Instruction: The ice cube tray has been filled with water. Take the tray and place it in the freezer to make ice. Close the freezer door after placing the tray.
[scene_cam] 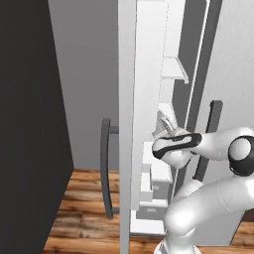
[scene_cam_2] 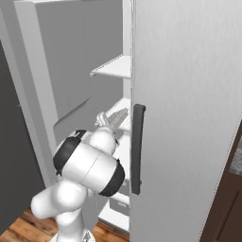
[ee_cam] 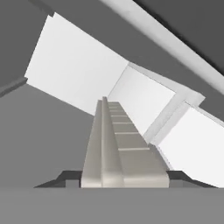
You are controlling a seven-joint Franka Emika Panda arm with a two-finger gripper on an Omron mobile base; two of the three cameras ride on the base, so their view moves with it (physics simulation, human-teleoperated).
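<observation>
Tray and gripper are what I'm watching: the flat rectangular white ice cube tray (ee_cam: 118,148) with its grid of small square cells sits clamped between my two dark fingertips, which show at either side of its near end in the hand view, so the gripper (ee_cam: 124,178) is closed down on that short end and holding it. From the fingers the tray's long axis runs straight ahead, away from the hand and into the white interior of the tall light grey fridge-freezer (scene_cam_2: 189,94). In the left base view I can make out the far part of the tray (scene_cam: 166,123) poking past the wrist, tilted rather than level, just inside the open compartment and above the lower white inner shelves (scene_cam: 156,173). The right base view shows the same pale tray (scene_cam_2: 113,118) between the swung-open tall narrow light grey freezer door (scene_cam_2: 61,66) on the left and the plain grey door with its dark vertical bar handle (scene_cam_2: 137,149) on the right. I cannot tell whether water remains in the cells. My judgement: the tray is not yet resting on any shelf, so the next move hinges on levelling it and pushing along that long axis onto a shelf before letting go.
</observation>
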